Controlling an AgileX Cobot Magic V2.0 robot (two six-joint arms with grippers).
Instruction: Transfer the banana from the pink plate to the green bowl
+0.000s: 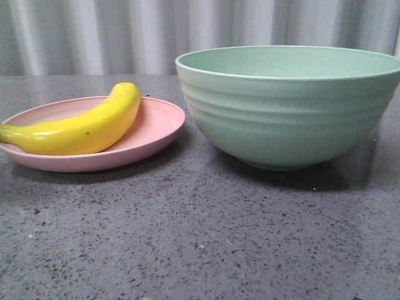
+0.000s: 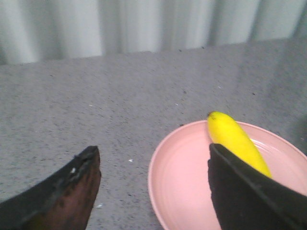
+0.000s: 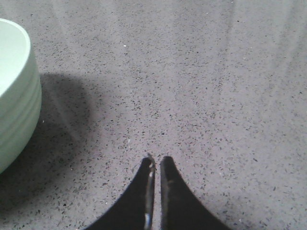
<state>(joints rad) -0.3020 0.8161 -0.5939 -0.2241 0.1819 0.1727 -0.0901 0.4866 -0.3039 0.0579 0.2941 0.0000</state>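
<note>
Item: banana (image 1: 84,125), bright yellow, glossy, curved; it lies on its side in the pink plate (image 1: 156,128), stem end out past the plate's left rim, blunt end up near the far rim. You should judge it light, rigid and plastic-looking, with a slick skin that may slip under a shallow pinch. Take hold across the thick middle of the curve, fingers squarely on either flank, not at the tapering ends.

Item: pink plate, shallow, on the speckled grey desk (image 1: 200,237), just beside the green bowl (image 1: 287,106); likely light enough to skid if you drag the fruit.

Item: green bowl, deep, ridged, tall rim; you will need to lift well clear of it.

Item: left gripper (image 2: 153,184), spread wide, one finger over the banana's near end, the other over bare desk.

Item: right gripper (image 3: 155,165), pressed together, empty, over bare desk near the bowl.
</note>
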